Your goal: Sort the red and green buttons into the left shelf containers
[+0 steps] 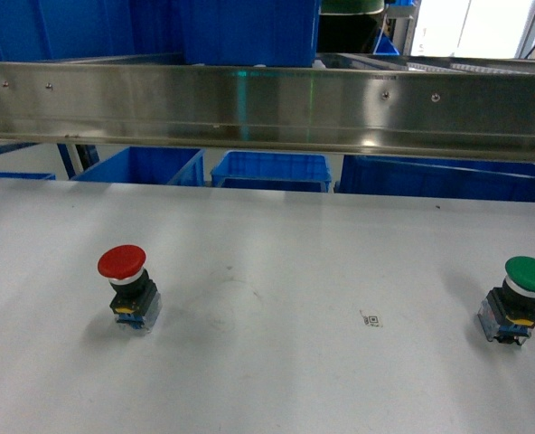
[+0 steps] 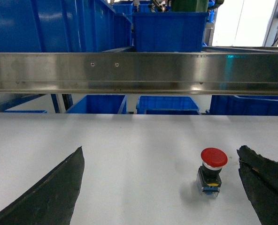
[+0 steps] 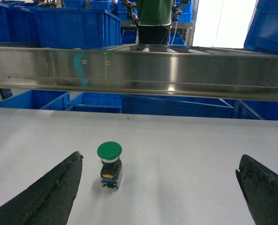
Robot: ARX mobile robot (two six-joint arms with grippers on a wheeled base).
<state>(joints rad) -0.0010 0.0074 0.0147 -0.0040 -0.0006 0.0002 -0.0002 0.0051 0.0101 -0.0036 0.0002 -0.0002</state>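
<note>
From the head camera, the red button (image 1: pixel 128 287) stands upright on the white surface (image 1: pixel 267 362) at about 8 o'clock from the middle of the view, cap up, resting on its yellow-and-blue base. The green button (image 1: pixel 519 298) stands the same way at about 4 o'clock, close to the edge of the view, well apart from the red one. Neither arm shows here. A steel rail (image 1: pixel 267 107) crosses the view at 12 o'clock, and the blue bins (image 1: pixel 141 167) sit beyond and below it, so a button likely has to pass under or around that rail to reach them.

From the left wrist camera, the left gripper (image 2: pixel 162 187) has its jaws spread wide and holds nothing. One dark finger (image 2: pixel 50 192) lies at 7 o'clock, the other at 4 o'clock. The red button (image 2: pixel 212 171) stands between them, nearer the 4 o'clock finger and apart from both, which suggests the arm is lining up on it but is not yet centred.

From the right wrist camera, the right gripper (image 3: pixel 160 187) is likewise wide open and empty. The green button (image 3: pixel 110 164) stands upright just beside the 7 o'clock finger (image 3: pixel 52 192), not touching it. Both buttons lie untouched, so sorting appears not yet begun
</note>
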